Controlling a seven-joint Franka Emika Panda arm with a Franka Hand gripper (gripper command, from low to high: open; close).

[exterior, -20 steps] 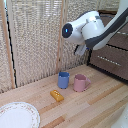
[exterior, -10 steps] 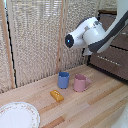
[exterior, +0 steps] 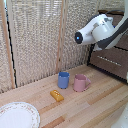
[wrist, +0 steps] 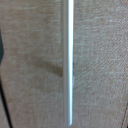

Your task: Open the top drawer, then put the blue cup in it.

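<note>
The top drawer (wrist: 30, 65) fills the wrist view as a grey-brown front with a woven texture, seen very close, with its thin silver bar handle (wrist: 70, 65) running across the picture. In the exterior view the white arm (exterior: 97, 30) reaches toward the cabinet (exterior: 112, 62) at the exterior view's right, and its fingers are hidden there. The blue cup (exterior: 63, 80) stands upright on the wooden table (exterior: 95, 107), far below and apart from the arm. The drawer is shut.
A pink mug (exterior: 81, 83) stands right beside the blue cup, toward the exterior view's right. A small yellow-orange block (exterior: 57, 95) lies in front of them. A patterned white plate (exterior: 17, 116) sits at the near left corner. A woven screen (exterior: 40, 40) backs the table.
The arm's wrist has shifted a little toward the cabinet at the exterior view's right. The cups, block and plate have not moved.
</note>
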